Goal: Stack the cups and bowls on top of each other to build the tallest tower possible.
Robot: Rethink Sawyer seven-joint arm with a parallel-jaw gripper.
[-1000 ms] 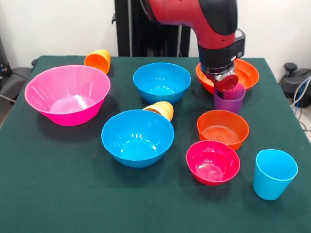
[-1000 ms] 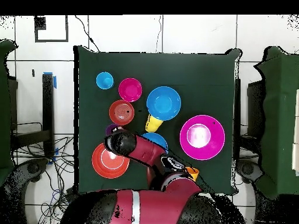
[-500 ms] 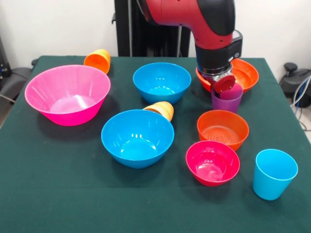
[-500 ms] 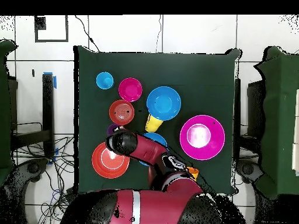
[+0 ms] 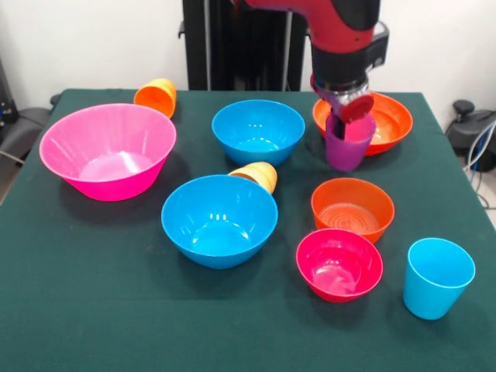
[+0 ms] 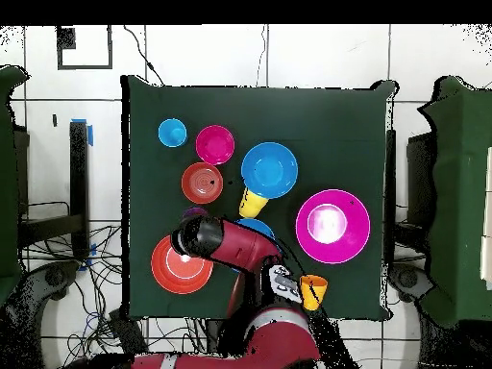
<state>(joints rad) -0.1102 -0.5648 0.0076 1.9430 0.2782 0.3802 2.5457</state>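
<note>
In front of the wide orange-red bowl [image 5: 385, 124], toward the table's right rear corner in front view, the purple cup [image 5: 346, 144] hangs upright and looks clear of the cloth, gripper [image 5: 346, 118] reaching down into its mouth; a red fingertip pad [image 5: 357, 107] shows at the rim, so the pincer appears closed on the cup wall w/ only a narrow gap, tho the inner finger is hidden. Cup is translucent, tapered, mouth up, much narrower than any bowl. Progress, as a judgement: very early — no stack exists yet, every other piece sits apart on the green table [image 5: 93, 310]. Just in front of the cup sits the small orange bowl [image 5: 353, 207], empty, a likely base for it; next forward the small magenta bowl [image 5: 339, 263], and to its right the light blue cup [image 5: 436, 277], upright. Toward centre: one medium blue bowl at rear [image 5: 258, 131], the other in front [image 5: 219, 219] w/ the yellow-orange cup [image 5: 257, 177] lying on its side against the far rim. Far left: the large pink bowl [image 5: 108, 149], and behind it the orange cup [image 5: 156, 97], also tipped over. Left to do: nearly everything — incl. righting both tipped cups. Overhead, the arm [image 6: 226, 242] covers the purple cup almost entirely.
</note>
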